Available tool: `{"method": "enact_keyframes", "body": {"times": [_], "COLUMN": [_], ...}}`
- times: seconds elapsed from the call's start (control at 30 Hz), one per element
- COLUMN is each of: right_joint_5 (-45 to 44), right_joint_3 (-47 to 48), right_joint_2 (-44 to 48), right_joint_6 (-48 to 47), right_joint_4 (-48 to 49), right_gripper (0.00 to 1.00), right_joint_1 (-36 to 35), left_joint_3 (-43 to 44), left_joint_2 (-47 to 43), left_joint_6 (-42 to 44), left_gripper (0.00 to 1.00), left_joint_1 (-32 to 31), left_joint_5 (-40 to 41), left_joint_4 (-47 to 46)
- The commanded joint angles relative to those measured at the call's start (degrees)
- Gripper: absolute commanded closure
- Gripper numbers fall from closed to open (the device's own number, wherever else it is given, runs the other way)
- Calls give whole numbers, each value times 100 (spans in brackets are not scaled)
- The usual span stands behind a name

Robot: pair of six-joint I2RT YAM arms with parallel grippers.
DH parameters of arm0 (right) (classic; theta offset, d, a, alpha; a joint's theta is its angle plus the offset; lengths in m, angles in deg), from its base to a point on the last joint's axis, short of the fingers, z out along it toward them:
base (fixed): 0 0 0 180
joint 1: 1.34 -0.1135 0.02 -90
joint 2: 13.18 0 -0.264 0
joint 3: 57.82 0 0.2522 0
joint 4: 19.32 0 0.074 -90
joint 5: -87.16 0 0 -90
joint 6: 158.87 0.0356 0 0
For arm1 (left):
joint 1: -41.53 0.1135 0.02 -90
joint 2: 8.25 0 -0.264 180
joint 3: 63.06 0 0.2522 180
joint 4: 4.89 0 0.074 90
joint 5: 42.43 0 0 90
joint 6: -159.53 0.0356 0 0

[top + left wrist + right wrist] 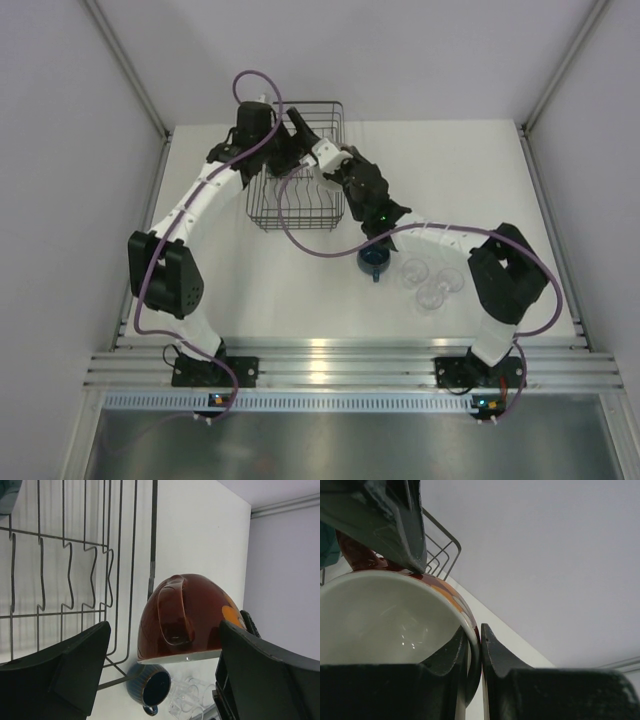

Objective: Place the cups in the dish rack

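Closest to the right wrist lens, the right gripper (474,642) pinches the rim of the red cup (385,615). One finger sits inside the white bowl and the other presses the outer wall, so the cup hangs from that grip with its mouth turned toward this camera. Just above it I see one broad dark finger of the left gripper (165,630) across the cup's red side; I cannot tell whether it touches.

From the left wrist, those two fingers are spread wide, with the red cup (195,615) between them and its handle facing the lens. A clear gap shows on the left finger's side. On the right finger's side the cup's edge runs behind dark parts, so contact there is unclear.

Beyond the left finger lies the dish rack (153,540), its prongs in a row and its rim wire just beside the cup. A sliver of the teal mug (7,497) shows at the rack's far corner.

Past the cup, on the table (480,180), sit the dark-blue cup (150,687) and, next to it, the clear glasses (432,285).

Overhead, both grippers meet above the rack and hide the red cup.
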Motion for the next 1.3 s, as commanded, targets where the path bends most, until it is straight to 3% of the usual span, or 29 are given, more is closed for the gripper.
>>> {"method": "enact_keyframes", "body": {"times": [0.0, 0.23, 0.4, 0.63, 0.67, 0.73, 0.93, 1.13, 1.27], "right_joint_5": [-43, -105, -166, -210, -202, -210, -158, -87, -61], "right_joint_3": [553, 729, 782, 677, 659, 589, 387, 299, 281], "right_joint_2": [8, -168, -221, -169, -134, -81, 165, 306, 359], "right_joint_6": [-78, -113, -96, -34, -34, -8, 80, 220, 265], "right_joint_4": [1005, 1084, 1146, 1172, 1181, 1207, 1207, 1137, 1128], "right_gripper": [100, 100, 100, 100, 100, 100, 100, 100, 100], "right_joint_1": [54, 45, 54, 45, 45, 45, 28, 19, -104], "left_joint_3": [-15, 135, 144, 21, -14, -23, 117, 205, 293], "left_joint_2": [-248, -239, -248, -265, -265, -222, 77, 183, 288], "left_joint_6": [-285, -680, -891, -1023, -1032, -1058, -1103, -892, -778], "left_gripper": [5, 5, 12, 33, 42, 47, 51, 57, 48], "left_joint_1": [-136, -514, -637, -673, -673, -673, -681, -865, -989], "left_joint_5": [328, 1075, 1549, 1822, 1831, 1840, 1700, 2077, 2297], "left_joint_4": [-106, -228, -290, -509, -536, -597, -686, -694, -694]}}
